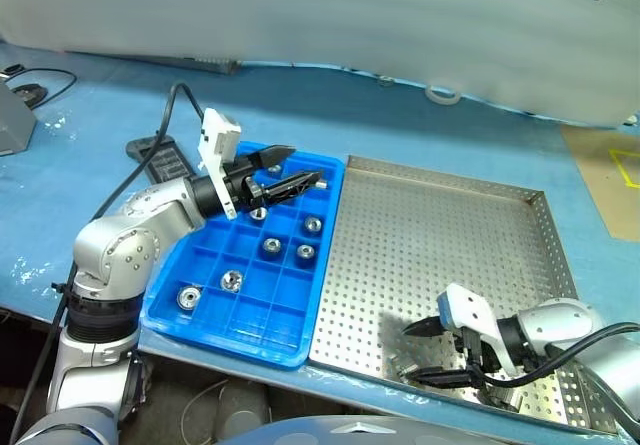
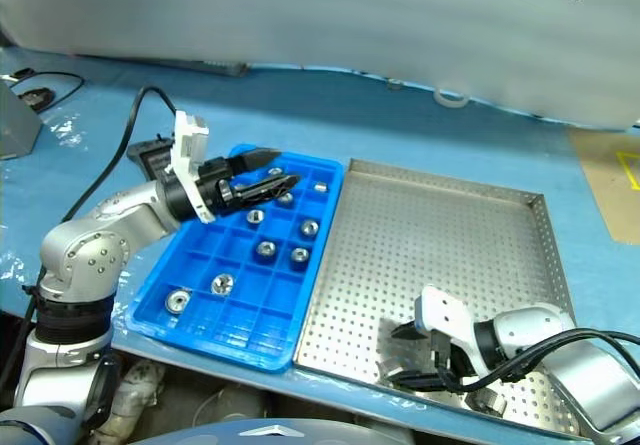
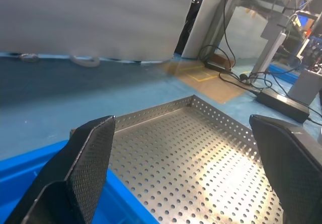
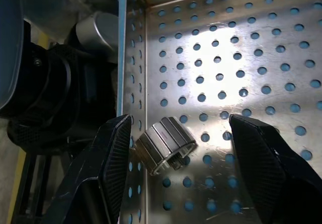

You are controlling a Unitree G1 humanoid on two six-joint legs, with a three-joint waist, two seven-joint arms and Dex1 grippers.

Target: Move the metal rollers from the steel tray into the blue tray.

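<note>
Left gripper [image 1: 288, 169] hangs above far end of blue tray [image 1: 173, 311], fingers spread wide, nothing between them. At least eight metal rollers [image 1: 272, 246] sit in blue tray's compartments. Right of blue tray, touching it, steel tray [image 1: 440, 220]; at its near rim right gripper [image 1: 422, 352], jaws parted, straddles one roller [image 4: 167, 144] lying tilted against rim. Risk, as I judge it: fingers closing on tilted roller squeeze it sideways, skittering along rim or over edge.

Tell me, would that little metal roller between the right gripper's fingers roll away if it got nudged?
Probably. The metal roller lies on its ribbed round side on the steel tray, so a nudge could roll it. It looks hollow, though likely heavy for its size. The right gripper is open around it, not touching.
</note>
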